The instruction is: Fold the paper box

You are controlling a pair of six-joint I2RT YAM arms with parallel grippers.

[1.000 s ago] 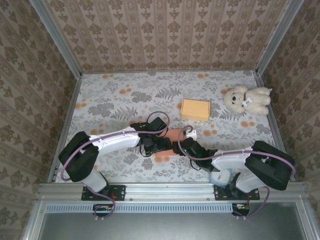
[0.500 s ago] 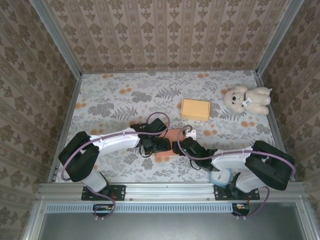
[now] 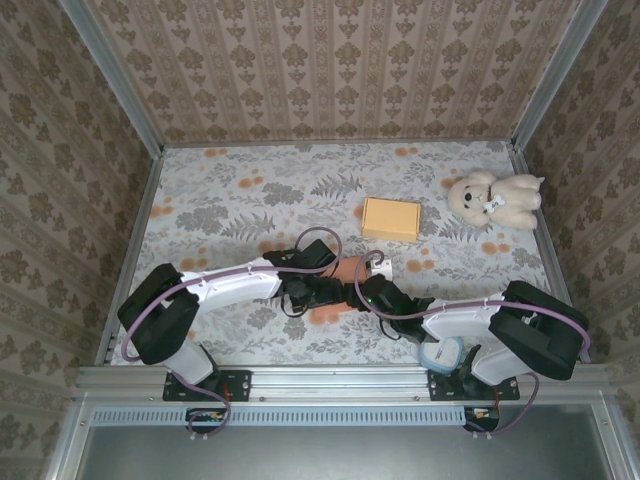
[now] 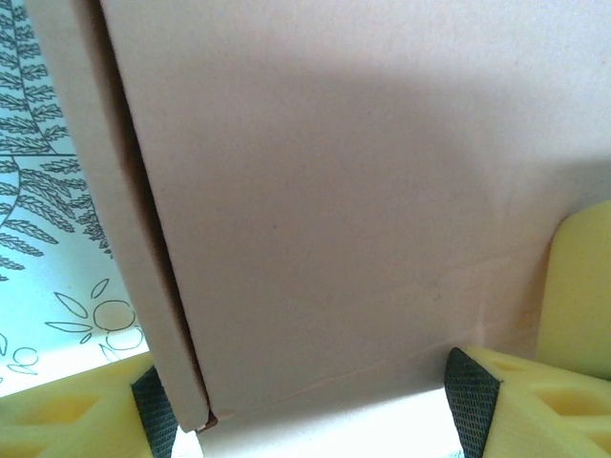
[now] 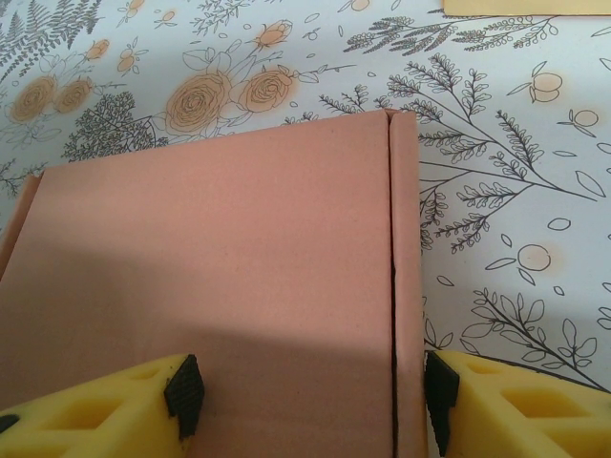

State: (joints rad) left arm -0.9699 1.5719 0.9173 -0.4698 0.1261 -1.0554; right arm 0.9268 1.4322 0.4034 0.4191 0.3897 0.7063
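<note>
The pink paper box (image 3: 346,268) lies flat on the flowered table, between and under both grippers near the front middle. My left gripper (image 3: 318,290) comes at it from the left and my right gripper (image 3: 363,292) from the right, nearly meeting over it. In the left wrist view the box (image 4: 334,191) is very close, and the left gripper (image 4: 315,410) stands open at its near edge. In the right wrist view the right gripper (image 5: 310,396) is open over the box (image 5: 220,258). One pad lies on the lid and the other beside the side flap (image 5: 409,286).
A folded yellow box (image 3: 391,218) lies behind the grippers, right of centre. A cream teddy bear (image 3: 495,198) sits at the back right. A small white part of the right gripper shows by the pink box. Patterned walls close in the table on three sides.
The left gripper has slid slightly right, toward the right gripper, covering more of the pink box. The right arm has barely moved.
</note>
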